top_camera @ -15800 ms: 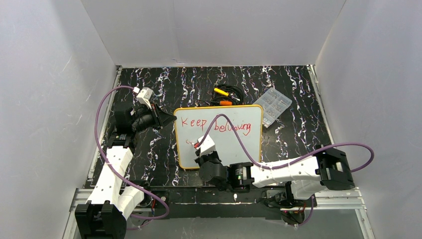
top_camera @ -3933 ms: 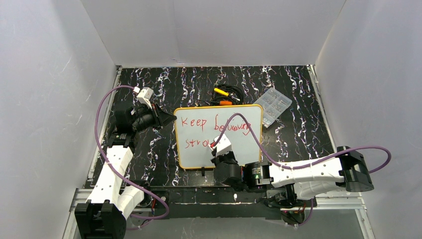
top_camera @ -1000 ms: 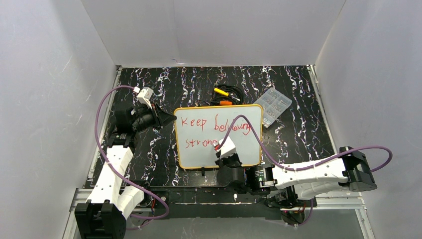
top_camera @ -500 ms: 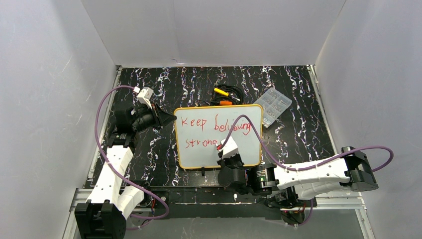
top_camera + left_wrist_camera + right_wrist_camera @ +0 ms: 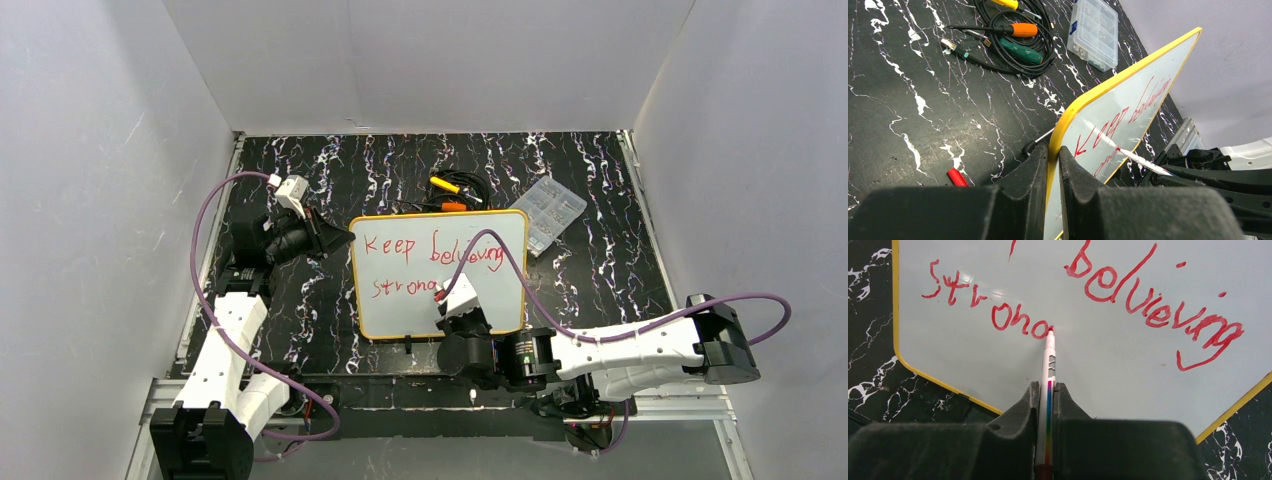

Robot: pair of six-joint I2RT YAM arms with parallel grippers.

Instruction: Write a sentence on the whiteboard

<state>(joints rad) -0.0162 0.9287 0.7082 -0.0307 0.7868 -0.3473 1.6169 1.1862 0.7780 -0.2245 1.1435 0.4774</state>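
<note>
1. Red sentence (image 5: 1108,290) on the whiteboard (image 5: 500,290): "Keep believing" above an unfinished "strong".
2. Tip of the marker (image 5: 1049,360) touches the whiteboard at the last letter.
3. Jaws of the right gripper (image 5: 1047,387) clamp the marker barrel.
4. Jaws of the left gripper (image 5: 1053,152) pinch the whiteboard's yellow left rim.
5. Clear compartment box (image 5: 553,210) lies just beyond the whiteboard's far right corner.

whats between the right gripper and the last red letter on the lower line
The marker, held in the right gripper, spans that stretch; its red tip touches the whiteboard at that letter. The right wrist view shows it.
</note>
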